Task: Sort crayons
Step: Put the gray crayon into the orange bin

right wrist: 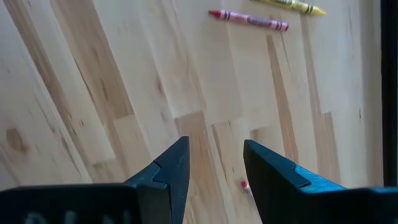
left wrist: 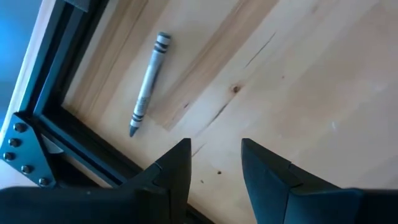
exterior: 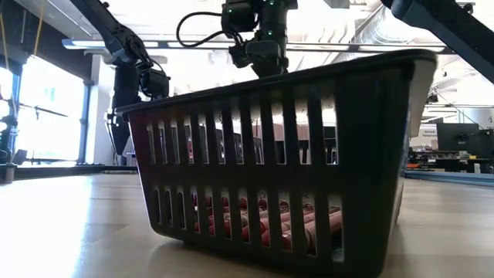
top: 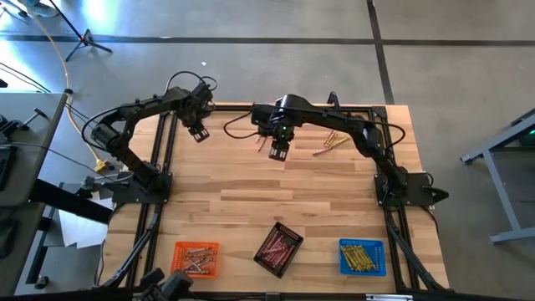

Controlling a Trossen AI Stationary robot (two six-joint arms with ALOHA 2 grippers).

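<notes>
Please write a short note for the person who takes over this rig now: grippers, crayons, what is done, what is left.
Left gripper: open, empty, above a grey crayon near the table's far left edge.
Right gripper: open, empty, far centre; red crayon and yellow crayon loose ahead of it.
Done: orange tray, black tray and blue tray already hold crayons.
Left: the loose crayons.

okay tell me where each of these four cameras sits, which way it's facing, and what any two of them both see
High view: overhead, straight down on the table; both arms show.
Low view: tabletop height, level through the black tray; arms overhead.
Left wrist view: down past the open left gripper at a grey crayon.
Right wrist view: down past the open right gripper at a red crayon.
Shared: high and right wrist views both show loose crayons.
</notes>
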